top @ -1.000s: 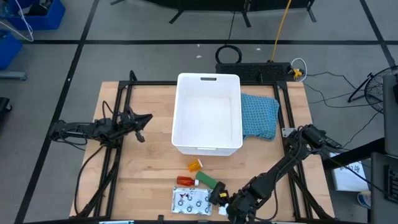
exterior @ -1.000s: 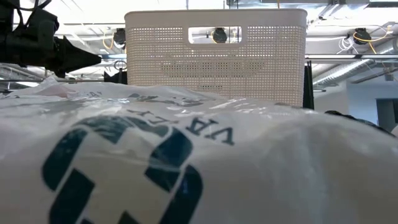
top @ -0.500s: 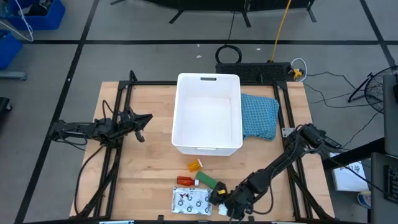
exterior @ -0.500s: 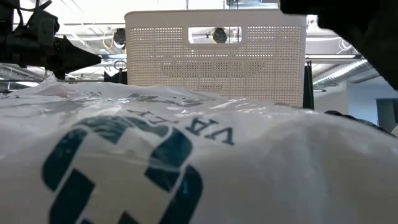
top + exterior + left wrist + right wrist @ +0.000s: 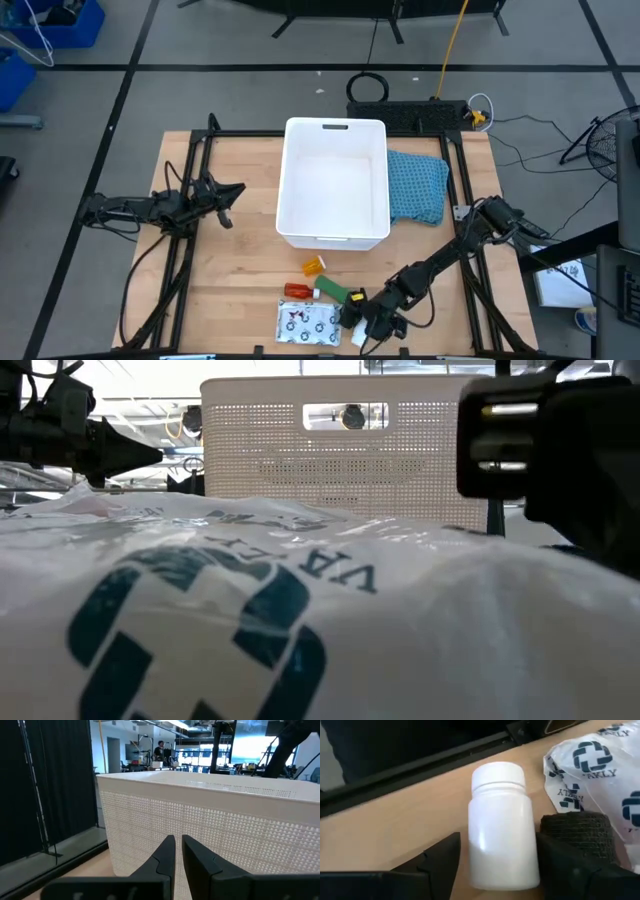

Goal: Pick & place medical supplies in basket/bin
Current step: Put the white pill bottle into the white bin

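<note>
The supplies lie by the table's near edge: orange vial [image 5: 314, 265], red tube [image 5: 296, 290], green bar [image 5: 334, 290], printed white packet [image 5: 308, 320] [image 5: 590, 765], black oblong [image 5: 347, 317] [image 5: 577, 832]. A small white bottle [image 5: 502, 830] lies on its side on the wood. My right gripper [image 5: 365, 325] [image 5: 495, 865] is low over it and open, one finger on each side of the bottle; whether they touch it I cannot tell. The white basket [image 5: 335, 124] stands mid-table. My left gripper [image 5: 232, 193] [image 5: 179, 852] hovers shut, left of the basket.
A blue-green mesh cloth [image 5: 418, 187] lies against the basket's right wall. The packet [image 5: 250, 610] fills the low view's foreground, with the basket's perforated wall [image 5: 350, 460] behind it. Bare wood lies left of the supplies and between the basket and the vial.
My right gripper has moved down toward the table, closing in on the white bottle and the black oblong; its arm has come into the low view at the right. The supplies and the left arm have kept still.
</note>
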### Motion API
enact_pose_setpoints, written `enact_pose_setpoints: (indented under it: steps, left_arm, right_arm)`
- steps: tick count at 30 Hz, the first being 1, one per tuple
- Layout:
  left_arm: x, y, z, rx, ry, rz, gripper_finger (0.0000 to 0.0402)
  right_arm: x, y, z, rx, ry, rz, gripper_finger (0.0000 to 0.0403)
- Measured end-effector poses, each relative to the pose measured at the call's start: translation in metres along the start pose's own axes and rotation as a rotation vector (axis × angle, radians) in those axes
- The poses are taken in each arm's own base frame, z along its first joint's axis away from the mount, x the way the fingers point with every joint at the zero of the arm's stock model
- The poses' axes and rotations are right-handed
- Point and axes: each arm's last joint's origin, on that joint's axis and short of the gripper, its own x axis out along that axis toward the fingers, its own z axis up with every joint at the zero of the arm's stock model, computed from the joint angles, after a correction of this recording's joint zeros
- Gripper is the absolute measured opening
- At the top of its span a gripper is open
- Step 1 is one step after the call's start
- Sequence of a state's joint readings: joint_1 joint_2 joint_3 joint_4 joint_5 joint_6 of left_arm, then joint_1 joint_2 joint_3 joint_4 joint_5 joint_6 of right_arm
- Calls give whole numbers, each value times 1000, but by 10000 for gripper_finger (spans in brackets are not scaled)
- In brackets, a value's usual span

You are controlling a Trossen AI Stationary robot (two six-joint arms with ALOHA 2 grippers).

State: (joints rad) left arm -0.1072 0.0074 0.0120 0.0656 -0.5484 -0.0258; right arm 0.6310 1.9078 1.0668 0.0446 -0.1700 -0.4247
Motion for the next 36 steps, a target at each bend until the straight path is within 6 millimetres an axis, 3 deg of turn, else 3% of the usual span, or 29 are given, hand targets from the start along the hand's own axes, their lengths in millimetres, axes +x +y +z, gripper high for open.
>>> enact_pose_setpoints:
  steps: [4,10,20,36]
  left_arm:
    - [0,0,0,-9,0,-3,35]
    - [0,-1,0,-9,2,-29,35]
    - [0,-1,0,-36,3,-42,35]
    - [0,-2,0,-31,4,-52,35]
  right_arm:
    - [1,3,-6,107,7,23,213]
    - [0,-2,3,202,-94,-18,166]
    - [-4,-9,7,253,-142,-43,178]
    - [-85,-20,47,245,-334,-241,171]
